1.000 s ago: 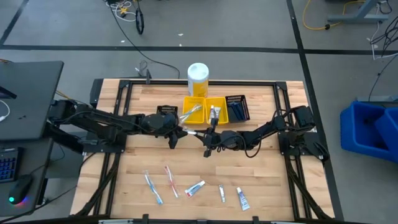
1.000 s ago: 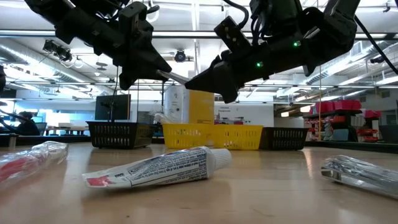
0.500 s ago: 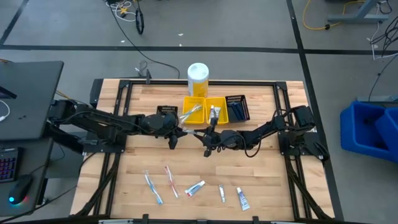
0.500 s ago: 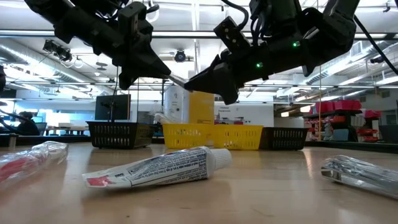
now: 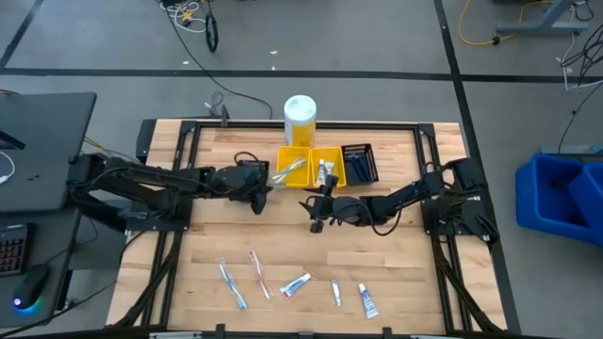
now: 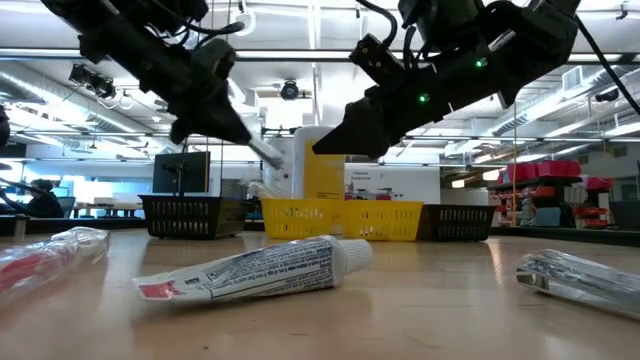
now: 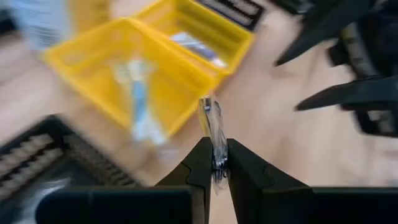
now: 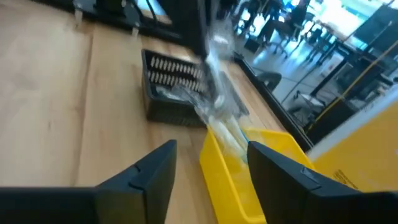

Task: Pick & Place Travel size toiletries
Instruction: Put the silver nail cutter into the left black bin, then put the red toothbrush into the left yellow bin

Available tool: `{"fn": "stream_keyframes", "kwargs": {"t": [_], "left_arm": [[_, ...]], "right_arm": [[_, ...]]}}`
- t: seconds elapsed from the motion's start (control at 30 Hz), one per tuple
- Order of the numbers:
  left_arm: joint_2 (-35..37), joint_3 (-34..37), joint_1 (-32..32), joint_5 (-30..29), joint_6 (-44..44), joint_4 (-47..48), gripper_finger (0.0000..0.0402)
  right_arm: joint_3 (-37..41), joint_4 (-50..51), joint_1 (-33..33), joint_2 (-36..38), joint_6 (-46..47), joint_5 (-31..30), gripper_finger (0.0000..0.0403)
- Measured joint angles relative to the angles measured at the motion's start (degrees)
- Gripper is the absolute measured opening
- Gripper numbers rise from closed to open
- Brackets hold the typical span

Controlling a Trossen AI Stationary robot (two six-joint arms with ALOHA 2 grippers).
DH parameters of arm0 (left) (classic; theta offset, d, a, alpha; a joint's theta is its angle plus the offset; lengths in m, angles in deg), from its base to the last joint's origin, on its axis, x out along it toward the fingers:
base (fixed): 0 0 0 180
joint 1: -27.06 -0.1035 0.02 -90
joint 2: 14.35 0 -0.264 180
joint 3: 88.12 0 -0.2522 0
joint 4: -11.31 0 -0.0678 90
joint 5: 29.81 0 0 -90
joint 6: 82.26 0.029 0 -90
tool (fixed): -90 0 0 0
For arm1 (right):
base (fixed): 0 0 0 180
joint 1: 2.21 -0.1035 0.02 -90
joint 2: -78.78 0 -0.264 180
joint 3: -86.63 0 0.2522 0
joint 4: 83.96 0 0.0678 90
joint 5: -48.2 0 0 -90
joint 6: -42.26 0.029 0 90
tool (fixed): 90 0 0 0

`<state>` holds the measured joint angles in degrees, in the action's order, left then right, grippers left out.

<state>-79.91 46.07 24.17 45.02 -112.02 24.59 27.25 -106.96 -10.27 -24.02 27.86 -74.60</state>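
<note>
My left gripper [image 7: 214, 163] is shut on a thin clear-wrapped silvery piece [image 7: 213, 127], in the air in front of the yellow bins [image 5: 311, 168]. My right gripper [image 8: 208, 171] stands open just to the right of it [image 5: 317, 215], with nothing between its fingers. In the low view the piece [image 6: 264, 154] sticks out of the left gripper toward the right one [image 6: 335, 140]. Two toothbrushes [image 5: 231, 284] [image 5: 257, 273] and several small tubes [image 5: 295, 284] lie flat near the table's front edge. My left gripper pinches the wrapped piece by its near end [image 7: 217, 160] between its two fingers. The fingers slant downward from the table's left and lie along the piece. The piece juts out past the fingertips, lifted clear of the table.
Two yellow bins and two black bins [image 5: 359, 162] [image 5: 252, 168] stand in a row at the back. One yellow bin holds a toothbrush [image 7: 138, 102]. A white-and-yellow container [image 5: 300, 121] stands behind them. In the low view a toothpaste tube [image 6: 250, 270] lies close in front.
The two grippers met at the wrapped piece; now they stand apart. My left gripper has drawn back toward the table's left with the piece between its fingers. My right gripper has let go of the piece and tipped its fingers down a little, staying in place.
</note>
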Motion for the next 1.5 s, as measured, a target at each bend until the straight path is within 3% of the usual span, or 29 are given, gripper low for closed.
{"fn": "stream_keyframes", "kwargs": {"t": [0.23, 0.43, 0.77, 0.93, 1.03, 1.23, 1.4, 1.5], "left_arm": [[7.7, 0.0, -0.2, -10.1, -3.2, 14.3, 0.0042], [8.5, 1.5, -0.2, -17.7, -10.3, 20.2, 0.0042], [2.2, 4.3, -0.2, -13.4, -14.0, 19.2, 0.0046], [-0.7, 4.3, -0.2, -15.6, -13.4, 18.6, 0.0054], [-1.2, 4.3, -0.2, -18.5, -13.2, 18.2, 0.0067], [-1.2, 4.3, -0.2, -14.4, -8.7, 16.1, 0.0103], [-1.1, 4.2, -0.3, -15.4, -8.2, 15.6, 0.0134], [-0.4, 4.2, -0.2, -15.1, -3.7, 12.7, 0.0146]], "right_arm": [[0.0, 1.9, 0.3, 0.0, 1.2, -0.1, 0.0217], [0.0, 3.0, 0.3, 0.0, 2.0, -0.1, 0.0207], [0.0, 3.2, 0.8, 0.0, 3.3, 0.0, 0.0204], [0.0, 3.3, 1.0, 0.0, 4.5, 0.1, 0.0201], [0.0, 3.3, 1.0, 0.0, 4.5, 1.6, 0.0199], [0.0, 3.3, 1.0, 0.0, 4.5, 1.6, 0.0202], [0.0, 3.2, 1.0, -0.1, 4.5, 2.0, 0.0199], [0.0, 3.2, 1.0, -0.1, 4.5, 2.0, 0.0199]]}}
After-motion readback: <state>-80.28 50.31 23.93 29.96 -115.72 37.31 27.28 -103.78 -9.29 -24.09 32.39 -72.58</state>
